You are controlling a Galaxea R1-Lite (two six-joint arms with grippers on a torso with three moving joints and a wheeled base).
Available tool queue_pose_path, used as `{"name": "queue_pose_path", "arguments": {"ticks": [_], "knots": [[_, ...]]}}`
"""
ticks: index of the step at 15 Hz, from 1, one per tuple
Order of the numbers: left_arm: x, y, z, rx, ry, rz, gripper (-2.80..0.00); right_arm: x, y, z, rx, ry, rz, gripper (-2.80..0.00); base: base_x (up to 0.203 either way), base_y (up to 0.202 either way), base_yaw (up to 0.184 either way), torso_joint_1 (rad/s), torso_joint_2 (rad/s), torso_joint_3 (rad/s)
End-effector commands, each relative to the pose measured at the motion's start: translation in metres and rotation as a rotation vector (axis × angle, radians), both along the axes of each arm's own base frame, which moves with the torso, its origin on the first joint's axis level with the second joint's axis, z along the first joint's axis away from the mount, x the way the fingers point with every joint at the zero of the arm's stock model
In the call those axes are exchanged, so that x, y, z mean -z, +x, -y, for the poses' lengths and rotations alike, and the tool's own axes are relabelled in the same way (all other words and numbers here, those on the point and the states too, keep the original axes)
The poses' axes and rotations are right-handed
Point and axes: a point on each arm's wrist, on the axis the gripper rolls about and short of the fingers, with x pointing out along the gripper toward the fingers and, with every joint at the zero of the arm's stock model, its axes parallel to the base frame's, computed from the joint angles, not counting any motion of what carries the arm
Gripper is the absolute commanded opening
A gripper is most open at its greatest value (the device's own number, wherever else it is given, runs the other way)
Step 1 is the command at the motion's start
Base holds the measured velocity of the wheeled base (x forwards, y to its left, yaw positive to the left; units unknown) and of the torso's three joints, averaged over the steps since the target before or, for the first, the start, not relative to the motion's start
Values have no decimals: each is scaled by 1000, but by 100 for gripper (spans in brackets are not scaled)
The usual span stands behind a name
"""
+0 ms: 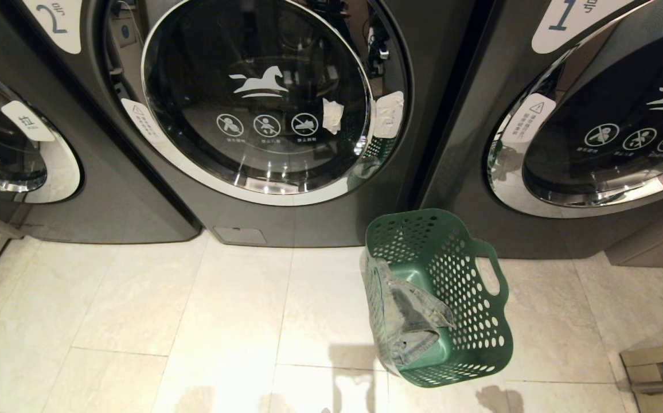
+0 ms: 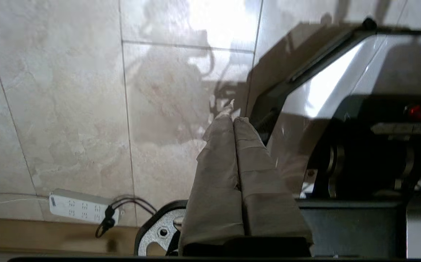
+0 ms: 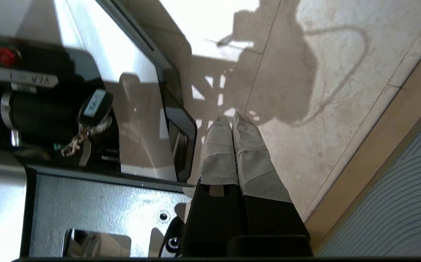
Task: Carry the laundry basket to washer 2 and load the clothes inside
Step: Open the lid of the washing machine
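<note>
The dark green perforated laundry basket (image 1: 457,298) stands on the tiled floor, below the gap between two washers. A grey-green garment, the clothes (image 1: 409,318), lies against its left inner wall. Washer 2 (image 1: 262,97), dark grey with a chrome-rimmed glass door and a white horse logo, has its door closed. Neither arm shows in the head view. My left gripper (image 2: 233,114) is shut and empty, pointing down beside my base. My right gripper (image 3: 230,118) is shut and empty too, over the floor on the other side.
Washer 1 (image 1: 595,126) stands at the right, and a third washer (image 1: 4,143) at the left. A white power strip (image 2: 81,206) with cables lies on the floor by a wooden skirting. A grey ribbed panel stands beside my base.
</note>
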Motion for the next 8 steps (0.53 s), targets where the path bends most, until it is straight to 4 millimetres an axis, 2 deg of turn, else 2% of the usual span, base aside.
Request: {"name": "queue_pose_path", "arguments": {"ticks": [1,5,8], "knots": [[-7,-15,-2,-64,7,213,-280,-3,-5,1,20,7,74,-280,0,0,0,0,0,0],[-10,-38,-1,-95,34,514,-280,-13,-29,3,37,30,408,-280,0,0,0,0,0,0],[-10,-39,0,-95,44,533,-280,-15,-43,4,129,44,594,-280,0,0,0,0,0,0]]}}
